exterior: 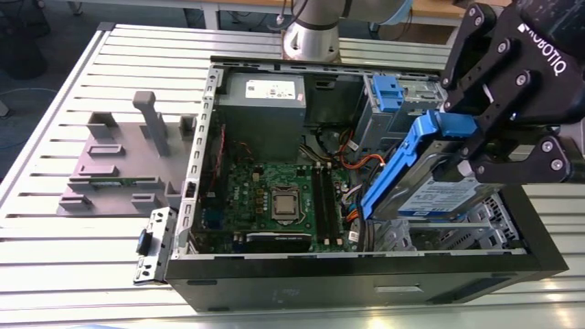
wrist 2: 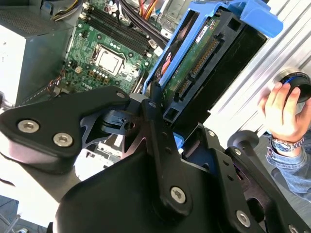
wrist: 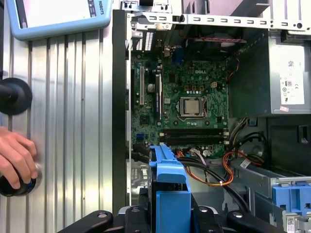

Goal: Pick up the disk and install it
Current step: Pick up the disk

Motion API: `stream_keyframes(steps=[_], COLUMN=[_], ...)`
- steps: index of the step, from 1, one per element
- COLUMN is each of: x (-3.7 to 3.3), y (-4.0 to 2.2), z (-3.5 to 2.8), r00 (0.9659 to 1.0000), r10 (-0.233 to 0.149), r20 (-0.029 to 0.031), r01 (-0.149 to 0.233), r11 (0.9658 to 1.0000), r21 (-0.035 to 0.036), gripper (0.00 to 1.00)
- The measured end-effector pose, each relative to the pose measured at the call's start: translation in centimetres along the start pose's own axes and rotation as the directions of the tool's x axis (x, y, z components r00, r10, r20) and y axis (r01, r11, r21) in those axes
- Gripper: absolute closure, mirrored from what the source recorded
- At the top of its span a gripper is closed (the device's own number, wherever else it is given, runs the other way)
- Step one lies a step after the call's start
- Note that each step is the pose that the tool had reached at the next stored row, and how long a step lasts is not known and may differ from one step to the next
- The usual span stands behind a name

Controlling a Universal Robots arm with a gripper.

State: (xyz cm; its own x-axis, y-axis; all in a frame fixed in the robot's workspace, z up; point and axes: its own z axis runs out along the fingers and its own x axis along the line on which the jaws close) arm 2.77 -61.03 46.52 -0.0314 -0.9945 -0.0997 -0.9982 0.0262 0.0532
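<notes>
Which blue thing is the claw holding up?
The claw holds the disk, the tilted blue-framed one with the labelled silver drive, over the open computer case. The other blue bracket sits lower, inside the case.

An open computer case (exterior: 366, 281) with its green motherboard (exterior: 279, 199) lies below the gripper (exterior: 470, 154); a grey stand (exterior: 128, 161) sits well apart.
</notes>
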Motion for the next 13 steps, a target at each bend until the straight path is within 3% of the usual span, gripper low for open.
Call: stream_keyframes(steps=[13], x=[-0.02], y=[-0.8], z=[-0.03], r00=[1.0], r10=[0.0], r20=[0.0], r01=[0.0], r11=[1.0], r21=[-0.0001], gripper=[0.63])
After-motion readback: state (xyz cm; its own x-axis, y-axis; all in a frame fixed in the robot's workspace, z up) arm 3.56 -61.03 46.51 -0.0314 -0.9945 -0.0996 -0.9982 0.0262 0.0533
